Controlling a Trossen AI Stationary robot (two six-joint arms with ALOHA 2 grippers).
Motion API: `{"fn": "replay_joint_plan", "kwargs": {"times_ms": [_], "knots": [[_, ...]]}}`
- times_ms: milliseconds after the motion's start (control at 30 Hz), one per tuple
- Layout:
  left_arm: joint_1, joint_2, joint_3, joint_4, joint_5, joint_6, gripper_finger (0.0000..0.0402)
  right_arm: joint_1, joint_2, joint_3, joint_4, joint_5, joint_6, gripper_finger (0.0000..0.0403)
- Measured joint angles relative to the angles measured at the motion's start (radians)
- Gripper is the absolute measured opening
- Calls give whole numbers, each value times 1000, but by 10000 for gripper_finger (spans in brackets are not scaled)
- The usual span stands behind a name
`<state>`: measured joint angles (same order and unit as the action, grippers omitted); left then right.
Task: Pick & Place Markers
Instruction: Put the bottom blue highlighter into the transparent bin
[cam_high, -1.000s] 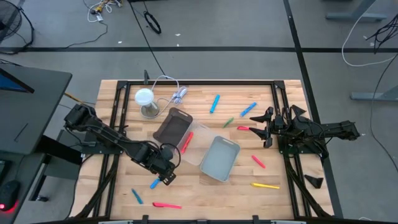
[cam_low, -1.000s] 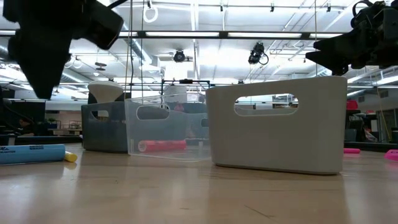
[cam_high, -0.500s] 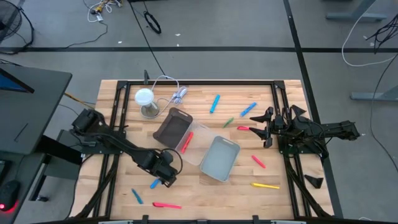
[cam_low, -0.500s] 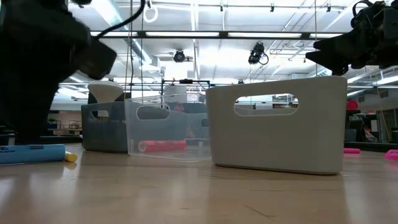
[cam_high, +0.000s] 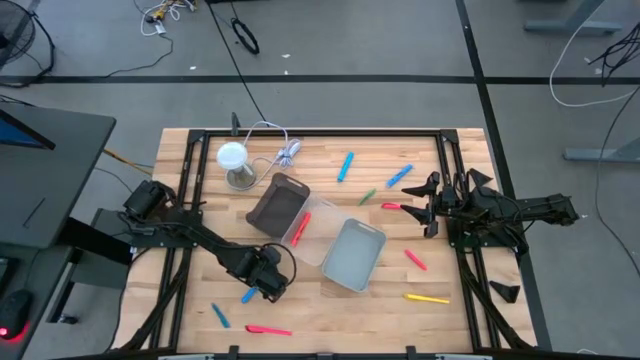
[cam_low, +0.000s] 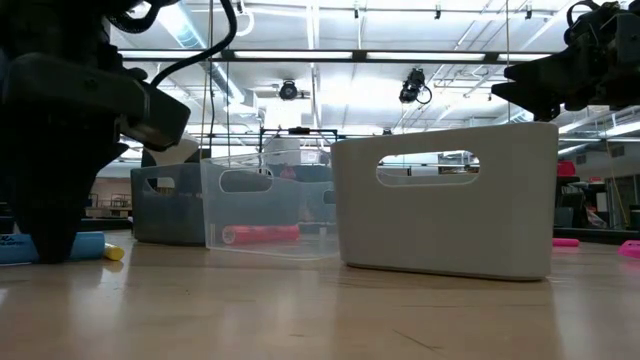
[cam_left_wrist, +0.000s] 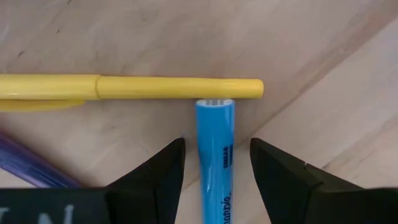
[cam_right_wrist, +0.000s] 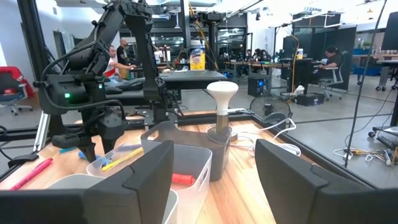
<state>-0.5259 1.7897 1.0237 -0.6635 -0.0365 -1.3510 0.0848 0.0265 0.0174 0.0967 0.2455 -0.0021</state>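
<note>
My left gripper (cam_high: 260, 288) is open and low over the table's near left part. Its two fingers stand on either side of a blue marker (cam_left_wrist: 215, 155) without touching it. A yellow marker (cam_left_wrist: 130, 88) lies across just beyond the blue one's end, and a purple one (cam_left_wrist: 28, 167) lies beside it. In the low view the gripper (cam_low: 50, 235) reaches down to the blue marker (cam_low: 88, 245). My right gripper (cam_high: 429, 208) is open and empty, held above the table's right side. Other markers lie loose: blue (cam_high: 346, 165), green (cam_high: 368, 196), red (cam_high: 414, 259), yellow (cam_high: 427, 297).
Three bins stand mid-table: a dark grey one (cam_high: 278, 205), a clear one (cam_high: 318, 222) holding a red marker (cam_high: 300, 228), and a light grey one (cam_high: 354, 255). A white lamp (cam_high: 232, 160) and a cable bundle (cam_high: 287, 152) are at the far left. A red marker (cam_high: 268, 329) lies near the front edge.
My left gripper has gone down from well above the table to the blue marker and now stands astride it at table height. The marker has stayed where it was.
</note>
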Motion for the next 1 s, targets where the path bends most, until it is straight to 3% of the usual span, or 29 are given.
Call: {"fn": "replay_joint_plan", "kwargs": {"times_ms": [367, 667, 1000], "knots": [[0, 2, -2, -4, 11, 0, 74, 0, 0, 0, 0, 0, 0, 229], [-1, -24, -5, 10, 39, -30, 76, 0, 0, 0, 0, 0, 0, 229], [-11, -143, 20, -57, 55, -63, 72, 0, 0, 0, 0, 0, 0, 229]]}}
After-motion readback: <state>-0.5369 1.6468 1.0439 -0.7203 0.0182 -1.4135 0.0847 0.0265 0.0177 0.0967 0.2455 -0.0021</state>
